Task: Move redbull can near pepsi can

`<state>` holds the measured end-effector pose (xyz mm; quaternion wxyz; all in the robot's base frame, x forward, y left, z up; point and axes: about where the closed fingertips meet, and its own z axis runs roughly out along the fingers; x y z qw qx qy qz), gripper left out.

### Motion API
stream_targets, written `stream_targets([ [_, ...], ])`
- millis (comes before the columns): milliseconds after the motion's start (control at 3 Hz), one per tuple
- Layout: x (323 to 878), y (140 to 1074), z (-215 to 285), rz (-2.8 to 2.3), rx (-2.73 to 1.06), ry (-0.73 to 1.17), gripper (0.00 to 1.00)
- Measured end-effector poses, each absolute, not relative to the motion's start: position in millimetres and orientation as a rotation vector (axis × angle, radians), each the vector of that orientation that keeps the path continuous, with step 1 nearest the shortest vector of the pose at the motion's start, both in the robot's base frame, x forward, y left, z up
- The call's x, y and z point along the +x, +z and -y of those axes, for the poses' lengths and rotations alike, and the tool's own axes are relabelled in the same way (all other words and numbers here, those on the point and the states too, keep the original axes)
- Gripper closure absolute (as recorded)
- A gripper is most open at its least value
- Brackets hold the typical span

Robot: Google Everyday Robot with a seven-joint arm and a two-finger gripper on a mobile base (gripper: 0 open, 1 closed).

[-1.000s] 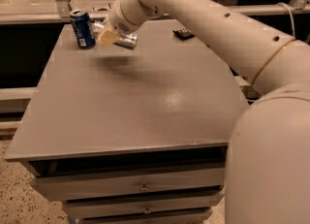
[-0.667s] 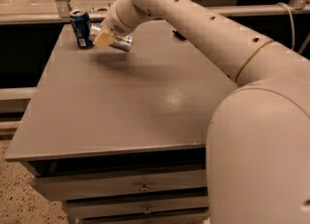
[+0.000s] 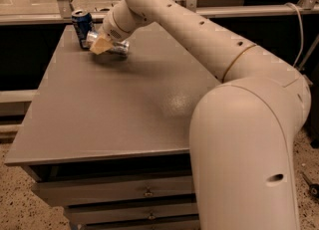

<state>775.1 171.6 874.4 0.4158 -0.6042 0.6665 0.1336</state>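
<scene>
The pepsi can point(image 3: 81, 27) is dark blue with a silver top and stands upright at the far left corner of the grey table point(image 3: 109, 119). The redbull can point(image 3: 119, 48) is slim and silver. It lies on its side at my gripper point(image 3: 102, 44), just right of the pepsi can and low over the tabletop. Its left end nearly touches the pepsi can. My gripper is opening, with a tan finger pad point(image 3: 101, 46) across the can's front. I cannot tell whether the can rests on the table.
My white arm point(image 3: 199, 40) reaches in from the right across the back of the table. The table has drawers point(image 3: 144, 191) at the front. A metal rail point(image 3: 249, 11) and frame run behind the table's far edge. The floor is speckled.
My gripper has carried the redbull can left and down, from a small gap right of the pepsi can to right beside it.
</scene>
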Motion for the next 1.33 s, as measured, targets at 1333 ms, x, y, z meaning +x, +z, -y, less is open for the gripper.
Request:
stream_targets([
  [1333,766,873,-179,-1.652,-1.532,0.389,0.00],
])
